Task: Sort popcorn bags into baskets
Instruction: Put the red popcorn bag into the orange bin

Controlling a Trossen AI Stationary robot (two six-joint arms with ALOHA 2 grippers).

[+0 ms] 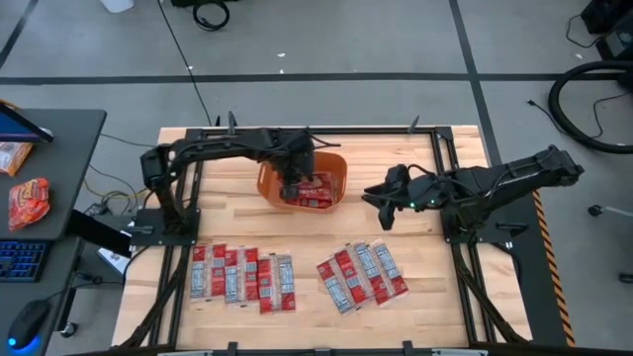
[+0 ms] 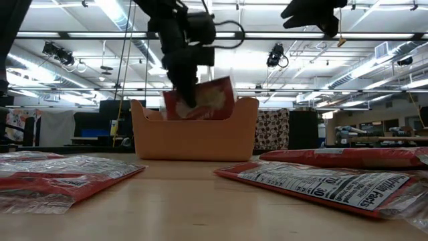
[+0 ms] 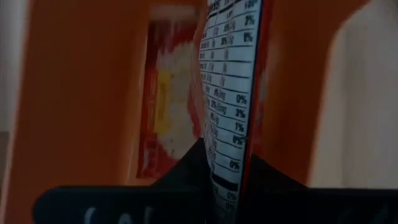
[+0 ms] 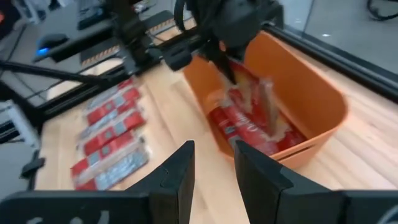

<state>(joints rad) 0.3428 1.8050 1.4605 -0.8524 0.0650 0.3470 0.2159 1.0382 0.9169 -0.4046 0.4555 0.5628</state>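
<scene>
The orange tub (image 1: 269, 186) stands at the far middle of the table and holds red popcorn packets (image 1: 315, 194). My left gripper (image 1: 293, 184) is over the tub, shut on one more red packet (image 2: 204, 98). That packet hangs upright inside the tub (image 2: 200, 137), and the tub wall hides its lower part. My right gripper (image 1: 382, 209) hovers open to the right of the tub, above the table, and it appears at the top of the low view (image 2: 313, 15). Two rows of packets lie flat near the near edge, one on the left (image 1: 242, 277) and one on the right (image 1: 361, 275). My left gripper pinches the packet between its two fingers (image 3: 185, 169), at one end (image 3: 225, 177) of the side with the nutrition label. The fingers come from above, pointing down into the tub. The packet hangs upright below them; whether its lower end touches the packets in the tub is hidden.
A larger orange-red crinkled packet (image 1: 28, 201) lies on the dark side desk left of the table, beside a keyboard (image 1: 20, 260) and a mouse. Black frame rails (image 1: 465, 267) run along the table's sides. Bare wood lies between the tub and the packet rows.
</scene>
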